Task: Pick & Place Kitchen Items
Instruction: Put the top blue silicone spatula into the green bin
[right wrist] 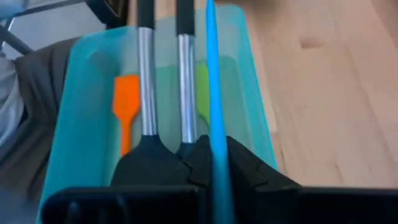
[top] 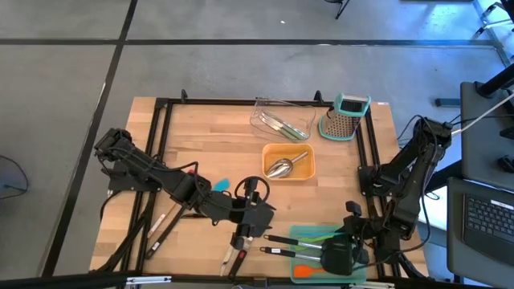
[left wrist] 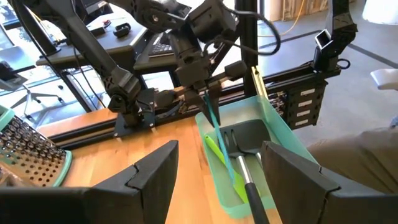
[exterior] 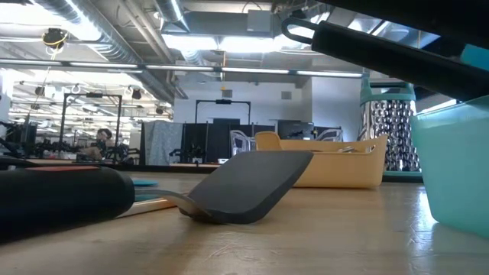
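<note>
A teal tray (top: 309, 233) at the near edge holds two black spatulas (right wrist: 144, 93), an orange tool (right wrist: 124, 102) and a green tool (right wrist: 200, 81). My right gripper (top: 337, 255) is above the tray, shut on a thin blue tool (right wrist: 214, 93). My left gripper (top: 261, 218) is open and empty above the table's middle, left of the tray; its fingers (left wrist: 152, 171) stand partway apart. A black-handled knife (top: 237, 255) and other utensils (top: 165, 229) lie on the table at the near left. My right gripper pinches the blue tool between its two fingers, at its upper end (left wrist: 208, 102). The fingers come from above, slanting down. The tool hangs slanted below them, and its lower end (left wrist: 236, 177) reaches into the teal tray over the green tool; whether it touches, I cannot tell.
An orange tray (top: 287, 163) with a steel scoop (top: 279, 168) stands mid-table. A clear tray (top: 281, 120) with utensils and a steel grater (top: 349, 116) stand at the far edge. The spatula handles (top: 281, 241) stick out left of the teal tray. A black frame (top: 161, 128) rims the table.
</note>
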